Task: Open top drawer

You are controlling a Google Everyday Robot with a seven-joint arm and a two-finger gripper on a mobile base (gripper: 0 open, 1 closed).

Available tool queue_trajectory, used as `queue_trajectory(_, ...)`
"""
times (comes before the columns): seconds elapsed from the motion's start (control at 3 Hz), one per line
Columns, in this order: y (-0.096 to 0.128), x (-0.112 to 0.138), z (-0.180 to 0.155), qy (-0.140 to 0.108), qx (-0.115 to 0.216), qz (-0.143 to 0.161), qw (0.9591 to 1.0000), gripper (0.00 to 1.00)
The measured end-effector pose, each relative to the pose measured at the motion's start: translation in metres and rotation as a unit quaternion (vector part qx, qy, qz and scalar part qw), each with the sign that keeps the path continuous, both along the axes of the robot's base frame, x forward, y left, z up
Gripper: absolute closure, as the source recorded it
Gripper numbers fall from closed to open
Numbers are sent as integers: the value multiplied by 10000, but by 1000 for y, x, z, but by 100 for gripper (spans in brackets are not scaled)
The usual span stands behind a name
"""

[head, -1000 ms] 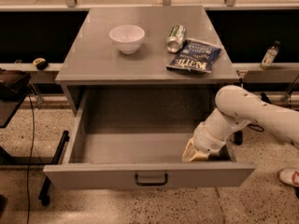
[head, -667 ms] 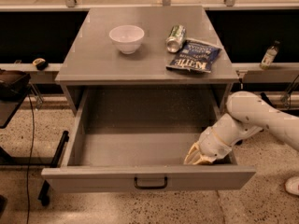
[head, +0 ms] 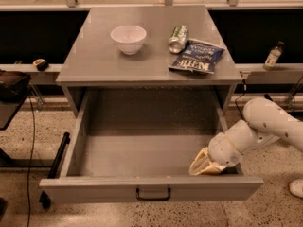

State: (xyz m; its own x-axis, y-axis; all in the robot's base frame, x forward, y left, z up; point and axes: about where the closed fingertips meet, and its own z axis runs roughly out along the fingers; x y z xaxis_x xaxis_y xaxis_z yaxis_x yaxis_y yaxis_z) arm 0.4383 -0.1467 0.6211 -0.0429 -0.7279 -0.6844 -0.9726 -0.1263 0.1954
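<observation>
**While the drawer gapes, the claw sits inside**

The wide grey top drawer point(head: 94, 188) is pulled out slightly farther than a moment ago. In its front right corner is the beige claw point(head: 204, 163), shut. The white arm point(head: 265, 126), bent over the right wall, has moved outward.

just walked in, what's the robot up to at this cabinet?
The top drawer is pulled well out, so the opening looks essentially done. The robot's gripper sits low inside the drawer's front right corner, just behind the front panel and away from the black handle. On the cabinet top are a white bowl, a can lying on its side and a blue chip bag.
</observation>
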Motion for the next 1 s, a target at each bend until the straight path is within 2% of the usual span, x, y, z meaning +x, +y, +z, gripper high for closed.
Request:
queue_trajectory(0.33,-3,-10,13,-21,293,-2,9996,100)
queue_trajectory(1.0,-15,-16,51,-397,653,-52,9971,100)
